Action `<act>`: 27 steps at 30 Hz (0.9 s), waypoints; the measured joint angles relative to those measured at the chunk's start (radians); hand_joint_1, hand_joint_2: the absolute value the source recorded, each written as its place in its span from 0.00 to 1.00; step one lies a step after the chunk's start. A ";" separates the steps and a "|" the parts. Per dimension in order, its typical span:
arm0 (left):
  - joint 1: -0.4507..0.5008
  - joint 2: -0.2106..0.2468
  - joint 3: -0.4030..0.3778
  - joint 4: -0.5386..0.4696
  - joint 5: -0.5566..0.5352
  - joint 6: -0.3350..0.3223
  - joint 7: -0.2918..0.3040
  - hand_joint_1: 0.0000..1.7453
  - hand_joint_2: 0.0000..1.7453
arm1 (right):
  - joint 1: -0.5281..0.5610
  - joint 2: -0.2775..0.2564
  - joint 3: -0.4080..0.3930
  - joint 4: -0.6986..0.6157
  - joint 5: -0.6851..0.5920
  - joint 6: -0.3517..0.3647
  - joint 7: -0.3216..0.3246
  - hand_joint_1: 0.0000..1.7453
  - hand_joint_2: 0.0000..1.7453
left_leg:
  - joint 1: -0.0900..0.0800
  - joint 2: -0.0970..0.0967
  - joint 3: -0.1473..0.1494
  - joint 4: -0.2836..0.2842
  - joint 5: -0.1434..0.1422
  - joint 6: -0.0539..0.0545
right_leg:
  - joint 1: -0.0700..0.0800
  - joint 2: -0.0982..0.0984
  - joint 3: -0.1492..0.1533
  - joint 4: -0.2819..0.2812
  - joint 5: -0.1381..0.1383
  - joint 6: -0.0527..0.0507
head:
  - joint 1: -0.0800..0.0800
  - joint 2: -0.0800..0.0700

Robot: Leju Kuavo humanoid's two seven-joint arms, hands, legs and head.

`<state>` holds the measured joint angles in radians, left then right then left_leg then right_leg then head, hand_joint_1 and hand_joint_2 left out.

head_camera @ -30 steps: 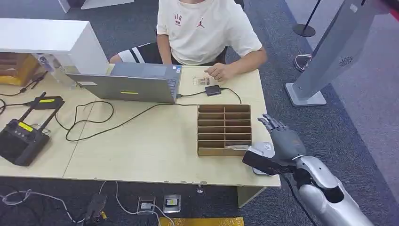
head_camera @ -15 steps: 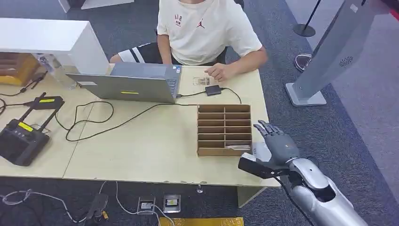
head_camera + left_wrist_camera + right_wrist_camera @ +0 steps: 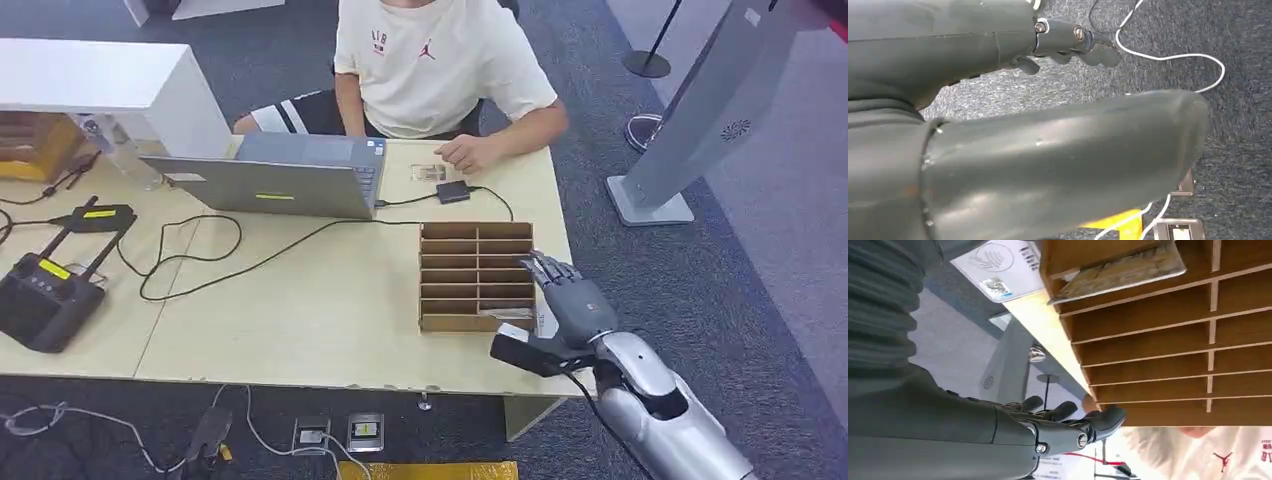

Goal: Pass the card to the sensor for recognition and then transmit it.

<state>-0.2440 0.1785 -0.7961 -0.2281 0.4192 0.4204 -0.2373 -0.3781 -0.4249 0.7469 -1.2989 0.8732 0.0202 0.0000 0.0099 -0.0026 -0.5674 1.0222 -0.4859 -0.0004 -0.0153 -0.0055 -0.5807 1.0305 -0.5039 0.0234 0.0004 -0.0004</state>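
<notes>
The right hand (image 3: 570,305) had moved closer to the wooden card rack (image 3: 476,275), fingers spread and holding nothing.

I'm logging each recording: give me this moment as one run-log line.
right hand: open, beside wooden slotted rack, empty | card: lying in end slot, not gripped | left hand: hanging over floor, empty | stage: pre-grasp

A card (image 3: 497,313) lay flat, poking from the rack's (image 3: 476,275) nearest right slot; the small black sensor (image 3: 453,192) sat beyond.
</notes>
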 joint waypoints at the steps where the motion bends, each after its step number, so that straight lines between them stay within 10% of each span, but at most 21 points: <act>1: -0.001 0.001 0.000 -0.002 -0.001 0.000 0.000 0.00 0.00 | -0.002 0.005 0.000 0.009 -0.003 0.000 -0.004 0.00 1.00 | 0.000 0.000 0.000 0.000 0.000 0.000 | 0.000 0.000 0.000 0.000 0.000 0.000 | 0.000 0.000; 19: -0.010 0.002 0.000 -0.005 -0.007 0.000 -0.001 0.00 0.00 | -0.001 0.033 0.010 0.026 -0.071 0.009 -0.068 0.00 1.00 | 0.000 0.000 0.000 0.000 0.000 0.000 | 0.000 0.000 0.000 0.000 0.000 0.000 | 0.000 0.000; 20: -0.010 0.002 0.000 -0.005 -0.006 0.000 -0.001 0.00 0.00 | -0.001 0.034 0.010 0.027 -0.071 0.009 -0.068 0.14 1.00 | 0.000 0.000 0.000 0.000 0.000 0.000 | 0.000 0.000 0.000 0.000 0.000 0.000 | 0.000 0.000; 21: -0.010 0.002 0.000 -0.005 -0.006 0.000 -0.001 0.00 0.00 | -0.001 0.034 0.010 0.027 -0.071 0.010 -0.068 1.00 1.00 | 0.000 0.000 0.000 0.000 0.000 0.000 | 0.000 0.000 0.000 0.000 0.000 0.000 | 0.000 0.000; 27: -0.009 0.001 0.000 -0.005 0.000 0.001 0.000 0.00 0.00 | -0.001 0.034 0.012 0.035 -0.084 0.035 -0.066 1.00 1.00 | 0.000 0.000 0.000 0.000 0.000 0.000 | 0.000 0.000 0.000 0.000 0.000 0.000 | 0.000 0.000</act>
<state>-0.2535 0.1797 -0.7961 -0.2327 0.4192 0.4211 -0.2377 -0.3792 -0.3910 0.7591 -1.2642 0.7889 0.0553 -0.0660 0.0099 -0.0026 -0.5673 1.0222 -0.4859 -0.0004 -0.0154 -0.0056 -0.5806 1.0305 -0.5039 0.0234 0.0004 -0.0004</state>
